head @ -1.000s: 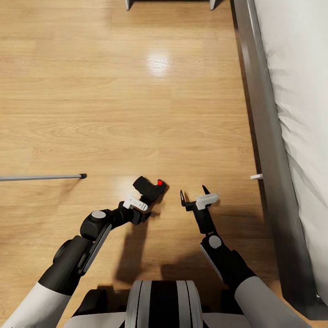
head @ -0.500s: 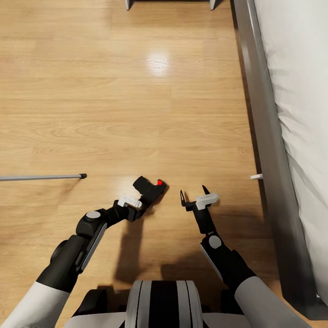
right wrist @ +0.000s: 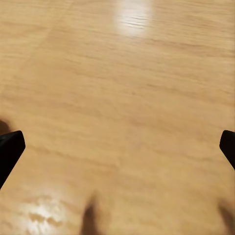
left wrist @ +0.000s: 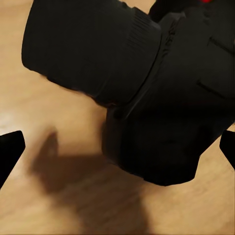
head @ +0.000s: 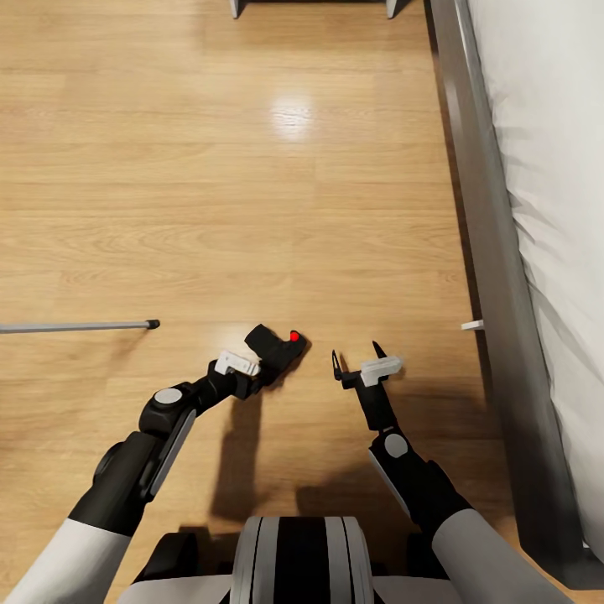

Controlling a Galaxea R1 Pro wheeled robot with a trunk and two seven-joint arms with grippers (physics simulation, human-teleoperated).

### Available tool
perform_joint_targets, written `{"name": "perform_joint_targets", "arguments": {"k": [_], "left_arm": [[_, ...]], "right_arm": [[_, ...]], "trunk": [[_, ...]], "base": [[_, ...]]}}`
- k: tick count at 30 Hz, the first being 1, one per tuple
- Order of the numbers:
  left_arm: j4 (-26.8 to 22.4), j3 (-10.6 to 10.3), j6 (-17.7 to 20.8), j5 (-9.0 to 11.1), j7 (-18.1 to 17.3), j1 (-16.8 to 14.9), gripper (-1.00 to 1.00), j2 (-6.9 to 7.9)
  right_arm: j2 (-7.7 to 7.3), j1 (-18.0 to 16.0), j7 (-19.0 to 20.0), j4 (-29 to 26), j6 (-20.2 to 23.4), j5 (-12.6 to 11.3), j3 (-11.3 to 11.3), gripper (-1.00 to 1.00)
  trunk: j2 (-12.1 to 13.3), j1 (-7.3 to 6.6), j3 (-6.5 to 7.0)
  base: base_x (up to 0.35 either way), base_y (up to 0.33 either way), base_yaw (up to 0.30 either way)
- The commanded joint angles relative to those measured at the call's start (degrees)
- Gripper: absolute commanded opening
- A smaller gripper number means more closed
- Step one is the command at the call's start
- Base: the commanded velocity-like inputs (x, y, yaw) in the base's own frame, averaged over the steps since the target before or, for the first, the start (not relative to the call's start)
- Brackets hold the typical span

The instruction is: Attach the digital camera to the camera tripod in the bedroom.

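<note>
The digital camera (head: 275,349) lies on the wood floor (head: 252,168), left of the bed (head: 537,210). The left gripper (head: 252,375) sits at the camera's near side, fingers spread wide with nothing held. Centre the camera body between both fingertips before closing; avoid the lens barrel (left wrist: 88,54). The right gripper (head: 356,356) hangs open and empty. A tripod leg (head: 80,326) lies at far left.

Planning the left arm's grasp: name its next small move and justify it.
Probably close the left gripper on the digital camera: the camera lies on the wood floor, its body sits between the spread fingertips, neither visibly touching it.
</note>
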Motion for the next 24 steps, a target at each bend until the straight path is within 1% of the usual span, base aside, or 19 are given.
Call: {"name": "perform_joint_targets", "arguments": {"k": [1,10,24], "left_arm": [[-0.1,0.0,0.3,-0.1,-0.1,0.0,1.0,-0.06],[0.0,0.0,0.2,-0.1,-0.1,0.0,1.0,-0.54],[0.0,-0.5,0.6,-0.1,-0.3,0.0,1.0,-1.07]], "right_arm": [[-0.01,0.0,-0.5,0.0,0.0,0.5,0.1,1.0],[-0.01,0.0,-0.5,0.0,0.0,0.5,0.1,1.0],[-0.01,-0.1,-0.5,0.0,0.0,0.5,0.1,1.0]], "trunk": [[0.0,-0.01,-0.02],[0.0,-0.01,-0.02],[0.0,-0.01,-0.02]], "base": [[0.0,0.0,0.0],[0.0,0.0,0.0],[0.0,0.0,0.0]]}}
